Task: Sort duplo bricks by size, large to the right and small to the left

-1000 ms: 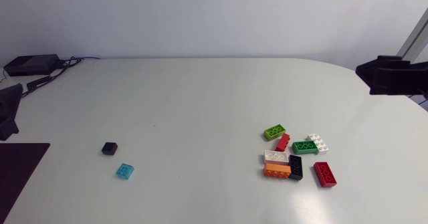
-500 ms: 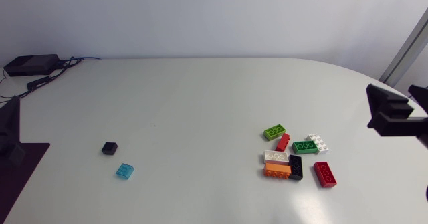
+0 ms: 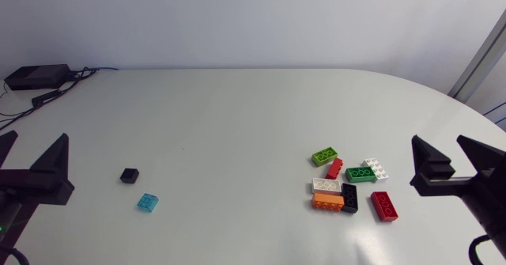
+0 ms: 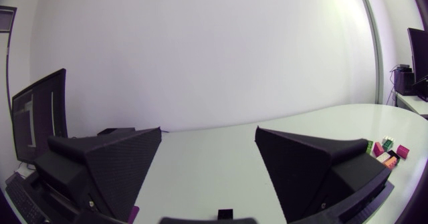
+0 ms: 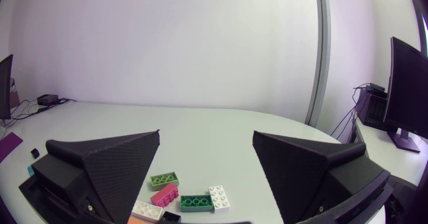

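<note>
Several duplo bricks lie in a cluster right of the middle: a light green one [image 3: 325, 156], a small red one [image 3: 334, 168], a dark green one [image 3: 360, 174], two white ones [image 3: 375, 168] [image 3: 326, 185], an orange one [image 3: 326, 201], a black one [image 3: 349, 198] and a long red one [image 3: 384, 206]. At the left lie a small black brick [image 3: 130, 175] and a small cyan brick [image 3: 147, 202]. My left gripper [image 3: 28, 158] [image 4: 208, 177] is open at the left edge, holding nothing. My right gripper [image 3: 452, 156] [image 5: 207, 170] is open just right of the cluster, with the light green brick [image 5: 164, 179] and dark green brick [image 5: 195, 202] ahead between its fingers.
A black box [image 3: 35, 77] with cables sits at the table's back left corner. The table's curved edge runs close behind my right gripper. Bare tabletop [image 3: 237, 154] stretches between the two groups of bricks.
Both arms have swung in from the side edges. My right gripper came down from the back right to beside the cluster; my left gripper came down into fuller view at the left. No brick has moved.
</note>
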Tool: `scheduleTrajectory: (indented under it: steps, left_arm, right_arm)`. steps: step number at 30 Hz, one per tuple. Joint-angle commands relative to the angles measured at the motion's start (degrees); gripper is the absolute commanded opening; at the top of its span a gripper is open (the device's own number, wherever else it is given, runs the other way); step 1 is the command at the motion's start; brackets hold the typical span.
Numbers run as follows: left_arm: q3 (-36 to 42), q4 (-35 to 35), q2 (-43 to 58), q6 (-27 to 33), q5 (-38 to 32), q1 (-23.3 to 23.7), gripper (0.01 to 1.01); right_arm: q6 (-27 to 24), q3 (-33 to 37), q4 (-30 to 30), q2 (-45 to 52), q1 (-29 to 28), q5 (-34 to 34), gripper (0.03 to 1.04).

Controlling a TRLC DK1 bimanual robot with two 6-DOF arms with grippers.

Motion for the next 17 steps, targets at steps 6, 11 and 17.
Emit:
scheduleTrajectory:
  steps: [6, 11, 17]
  left_arm:
    - [-6.8, 4.3, -0.9, -5.3, -0.8, -2.9, 0.984]
    - [-10.7, 6.7, -1.2, -7.8, -1.3, -4.7, 0.984]
    - [-12.4, 7.8, -1.3, -8.9, -1.5, -5.5, 0.984]
  right_arm:
    - [0.6, -8.0, 3.9, -5.3, -1.7, -2.3, 1.0]
    - [0.9, -12.8, 5.8, -8.6, -2.6, -3.8, 1.0]
    - [1.1, -14.9, 6.6, -10.0, -3.0, -4.4, 1.0]
